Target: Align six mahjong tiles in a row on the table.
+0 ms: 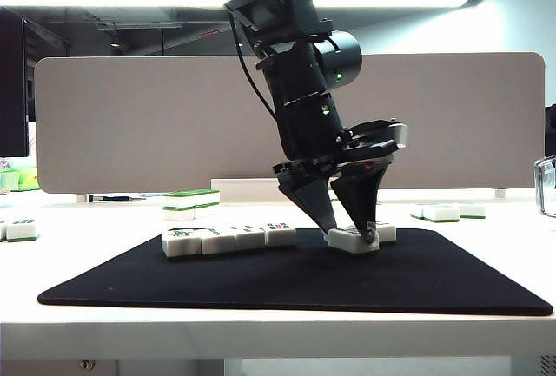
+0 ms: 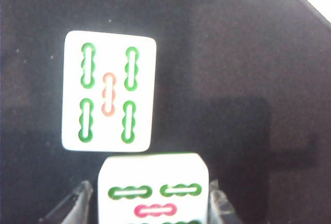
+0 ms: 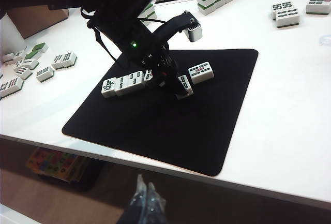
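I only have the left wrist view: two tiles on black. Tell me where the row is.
Observer: A row of four tiles lies on the black mat, left of the left gripper in the exterior view.
Operator: Report the tile between my fingers.
Observer: That tile sits apart from the row's end; whether it is clamped, I cannot tell.
Operator: Give me the right gripper.
Observer: The right gripper hangs shut, off the edge of the table, away from the mat.

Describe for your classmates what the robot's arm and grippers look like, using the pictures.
The left arm is glossy black with rounded joints, a small green light and a black cable. The left gripper has two black tapered wedge fingers. The right gripper shows pale greyish, translucent-looking fingertips.
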Robot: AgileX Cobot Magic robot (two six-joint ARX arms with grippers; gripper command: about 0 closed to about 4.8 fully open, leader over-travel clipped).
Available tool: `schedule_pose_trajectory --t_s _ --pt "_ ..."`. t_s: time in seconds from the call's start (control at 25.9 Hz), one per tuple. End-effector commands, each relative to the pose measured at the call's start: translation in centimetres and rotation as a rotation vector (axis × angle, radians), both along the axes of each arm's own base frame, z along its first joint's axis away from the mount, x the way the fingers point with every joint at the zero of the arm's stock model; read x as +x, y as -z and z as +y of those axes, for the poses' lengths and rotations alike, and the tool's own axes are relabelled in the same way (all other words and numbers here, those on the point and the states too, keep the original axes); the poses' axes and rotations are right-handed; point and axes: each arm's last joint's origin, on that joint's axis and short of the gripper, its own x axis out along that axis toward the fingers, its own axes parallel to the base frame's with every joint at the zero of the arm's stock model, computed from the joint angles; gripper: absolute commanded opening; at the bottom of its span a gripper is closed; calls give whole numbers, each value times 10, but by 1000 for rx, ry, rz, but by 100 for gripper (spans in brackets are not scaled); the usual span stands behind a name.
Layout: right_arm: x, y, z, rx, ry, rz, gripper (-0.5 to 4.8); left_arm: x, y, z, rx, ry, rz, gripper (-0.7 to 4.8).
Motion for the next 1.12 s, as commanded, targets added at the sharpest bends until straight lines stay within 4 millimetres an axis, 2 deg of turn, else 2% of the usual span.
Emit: schedule_pose_trajectory --t_s 0.04,0.08,0.12,0.19,0.39,0.58,0.81,1.12 --pt "-2 -1 -1 -10 21 -26 -1 0 -5 -3 -23 1 -25 261" --pt "-2 -1 -1 -10 21 -26 -1 1 -5 -2 -23 1 -26 253" --pt "-2 -1 -1 -10 21 -26 -1 1 -5 -2 -21 -1 -24 206" --pt "-2 -1 -1 -11 21 -26 -1 1 -5 -2 -19 0 -23 173" --pt "-2 -1 -1 -16 38 -26 -1 1 -5 -1 -15 4 -30 174" --pt "-2 -1 -1 -16 38 -26 -1 7 -14 12 96 38 -146 175" --pt "-2 -1 -1 -16 38 -26 -1 21 -12 34 118 49 -120 184" --pt "-2 -1 -1 -16 38 -26 -1 27 -12 42 126 28 -116 183"
